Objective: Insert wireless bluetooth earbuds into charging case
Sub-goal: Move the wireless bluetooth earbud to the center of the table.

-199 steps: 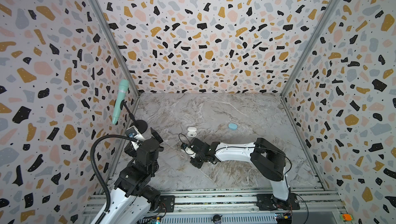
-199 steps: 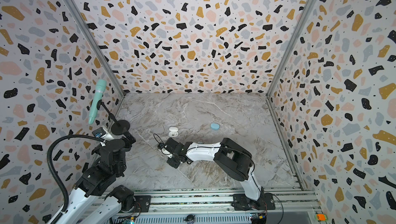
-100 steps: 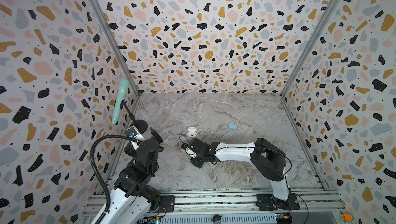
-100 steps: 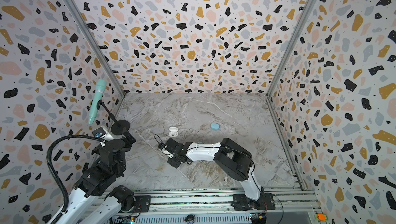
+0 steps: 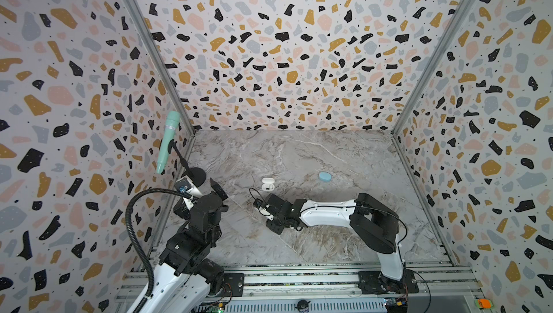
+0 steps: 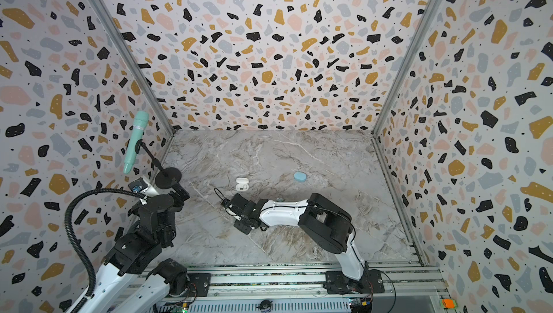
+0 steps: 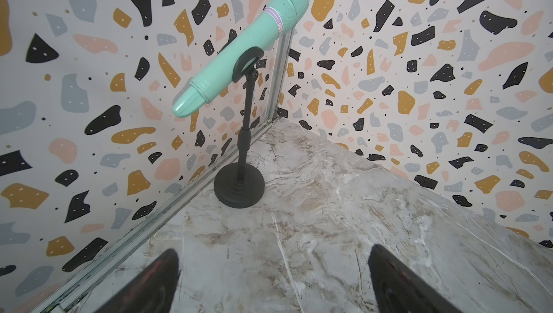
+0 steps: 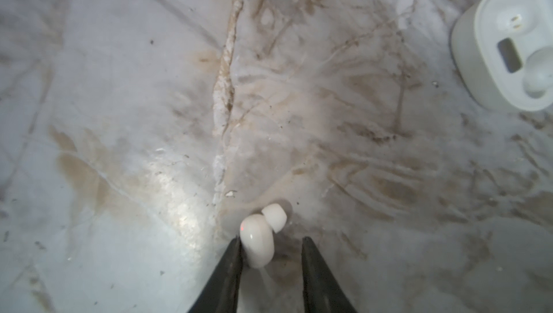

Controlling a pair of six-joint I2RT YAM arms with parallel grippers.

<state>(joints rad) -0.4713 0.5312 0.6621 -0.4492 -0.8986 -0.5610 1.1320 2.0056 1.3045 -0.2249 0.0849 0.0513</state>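
Observation:
A white earbud (image 8: 258,241) lies on the marble floor between the fingers of my right gripper (image 8: 271,239). It leans on one finger, with a gap to the other, so the jaws stand open. The white charging case (image 8: 490,57) sits lid-up a short way off, with one white earbud (image 8: 538,69) seated in it and its other socket bare. In both top views the case (image 5: 267,184) (image 6: 241,184) lies just beyond the right gripper (image 5: 259,206). My left gripper (image 7: 273,259) is wide open and holds nothing, near the left wall.
A closed light blue case (image 5: 325,177) (image 6: 299,176) rests further right. A mint microphone (image 7: 239,51) on a black stand (image 7: 239,187) occupies the back-left corner beside the left arm. A tiny pale blue bit (image 6: 279,199) peeks from behind the right forearm. Patterned walls enclose the floor.
The right jaws have parted and let go of the white earbud, which now rests on the floor. Neither arm has moved much.

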